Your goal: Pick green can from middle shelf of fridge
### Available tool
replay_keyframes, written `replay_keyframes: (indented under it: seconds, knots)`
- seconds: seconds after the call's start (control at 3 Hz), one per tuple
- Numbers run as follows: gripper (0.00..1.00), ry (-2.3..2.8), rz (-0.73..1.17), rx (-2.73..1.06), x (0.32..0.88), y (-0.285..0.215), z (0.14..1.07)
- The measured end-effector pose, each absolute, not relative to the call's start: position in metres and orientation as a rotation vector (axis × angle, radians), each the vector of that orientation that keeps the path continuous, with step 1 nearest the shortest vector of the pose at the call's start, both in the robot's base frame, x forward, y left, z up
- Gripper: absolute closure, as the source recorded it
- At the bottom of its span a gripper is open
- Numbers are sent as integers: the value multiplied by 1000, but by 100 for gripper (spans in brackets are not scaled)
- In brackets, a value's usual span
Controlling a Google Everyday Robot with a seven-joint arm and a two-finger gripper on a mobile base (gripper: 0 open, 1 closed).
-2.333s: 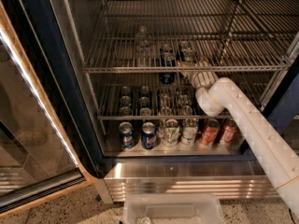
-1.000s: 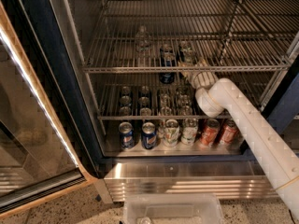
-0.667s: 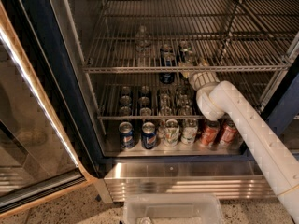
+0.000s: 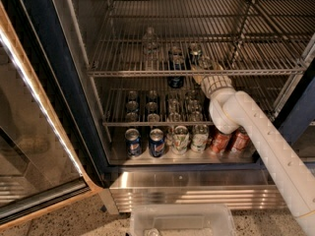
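The fridge stands open with its dark blue frame on the left. The middle shelf is a silver wire rack holding a clear bottle and several cans. A dark blue can stands at its front. The green can shows mostly its silver top, just right of the blue can. My gripper reaches in on the white arm at the shelf's front bar, right beside the green can and partly in front of it.
The lower rack holds several cans. Blue, white and red cans line the fridge floor. The glass door is swung open at left. A clear plastic bin sits on the floor below the ribbed steel base.
The arm and gripper have shifted slightly right and back toward the front of the fridge. The cans have not moved.
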State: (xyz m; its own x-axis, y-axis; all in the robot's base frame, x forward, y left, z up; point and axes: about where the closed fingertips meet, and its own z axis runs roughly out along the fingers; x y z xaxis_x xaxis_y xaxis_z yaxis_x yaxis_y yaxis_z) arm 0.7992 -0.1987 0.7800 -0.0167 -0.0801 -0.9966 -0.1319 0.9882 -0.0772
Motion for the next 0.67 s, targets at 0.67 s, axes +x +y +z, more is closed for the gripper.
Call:
replay_keyframes:
  seconds: [0.67]
  knots:
    - [100,1562,28,-166,782,-204,793]
